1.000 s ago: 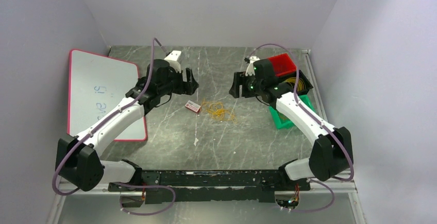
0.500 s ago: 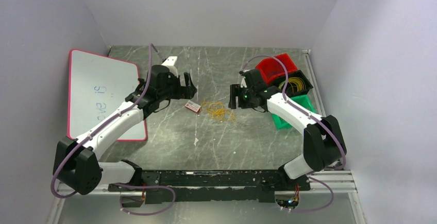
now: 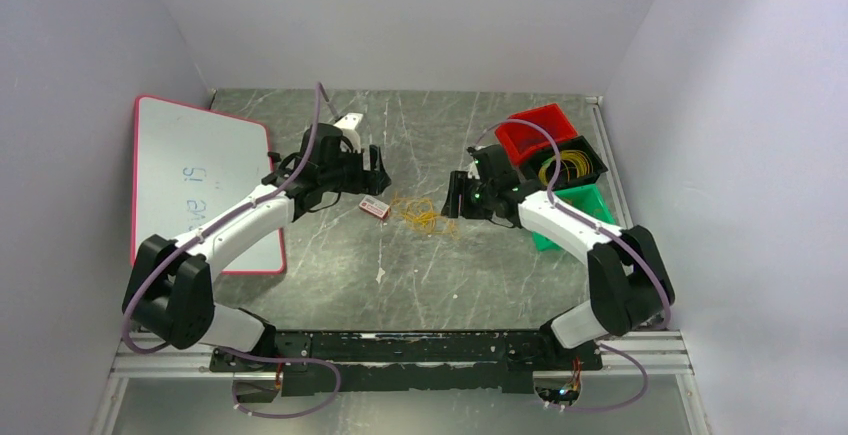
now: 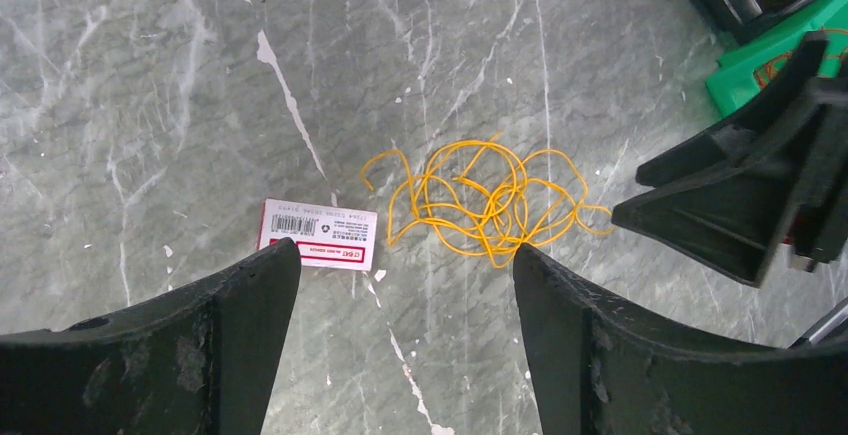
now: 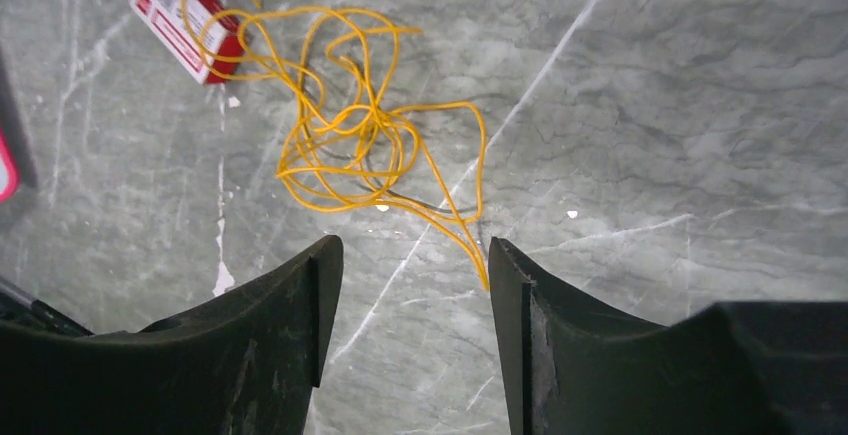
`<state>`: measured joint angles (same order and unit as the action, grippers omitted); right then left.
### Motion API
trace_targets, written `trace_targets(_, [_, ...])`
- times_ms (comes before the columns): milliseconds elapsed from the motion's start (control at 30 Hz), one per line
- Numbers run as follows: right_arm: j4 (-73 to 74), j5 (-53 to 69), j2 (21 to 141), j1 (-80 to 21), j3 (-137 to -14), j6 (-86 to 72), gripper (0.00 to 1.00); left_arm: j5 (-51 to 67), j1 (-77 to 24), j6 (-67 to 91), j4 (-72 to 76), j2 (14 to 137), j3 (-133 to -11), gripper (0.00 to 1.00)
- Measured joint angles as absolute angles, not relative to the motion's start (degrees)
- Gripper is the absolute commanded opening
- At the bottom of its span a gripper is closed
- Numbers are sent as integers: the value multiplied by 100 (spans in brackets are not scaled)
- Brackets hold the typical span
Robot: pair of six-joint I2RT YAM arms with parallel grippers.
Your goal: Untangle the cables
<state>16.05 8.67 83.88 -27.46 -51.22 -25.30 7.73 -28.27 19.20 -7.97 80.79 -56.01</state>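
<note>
A tangle of thin orange-yellow cables (image 3: 424, 215) lies on the grey marble table between the two arms. It shows in the left wrist view (image 4: 480, 200) and in the right wrist view (image 5: 350, 130). My left gripper (image 3: 375, 167) is open and empty, just left of the tangle; its fingertips (image 4: 250, 285) frame the tangle's near side. My right gripper (image 3: 453, 195) is open and empty, just right of the tangle; a loose cable end (image 5: 478, 255) lies by its right fingertip. More yellow cables (image 3: 568, 167) lie coiled in a black bin.
A small red-and-white box (image 3: 374, 207) lies left of the tangle. A whiteboard (image 3: 190, 180) with a pink rim lies at far left. A red bin (image 3: 535, 130), a black bin (image 3: 592, 155) and a green bin (image 3: 590, 203) stand at right, near the right arm.
Both grippers have lowered toward the table. The cables have not moved.
</note>
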Motion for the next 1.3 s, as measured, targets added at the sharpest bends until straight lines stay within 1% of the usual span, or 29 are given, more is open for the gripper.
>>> trace_targets(167, [1767,891,8705,-2753,-5137,-2512,58,821,-2836,1852,-773,8079,-5607,82])
trace_targets(300, [2012,698,8689,-2757,-5148,-2427,50,823,-2836,1846,-751,8073,-5607,81])
trace_targets(500, [2058,766,8750,-2762,-5148,-2327,39,843,-2836,1865,-731,8047,-5607,81])
trace_targets(700, [1938,834,9037,-2762,-5148,-2268,35,843,-2836,1865,-733,8047,-5607,81])
trace_targets(833, [1890,895,9190,-2764,-5135,-2250,29,843,-2836,1865,-733,8047,-5607,80])
trace_targets(1100, [1730,919,9177,-2764,-5107,-2217,2,840,-2836,1868,-740,7972,-5607,81])
trace_targets(1133, [1728,904,9155,-2764,-5103,-2211,0,838,-2836,1868,-744,7957,-5607,81])
trace_targets(1300, [1743,788,8746,-2768,-5113,-2154,0,786,-2836,1863,-816,7767,-5607,84])
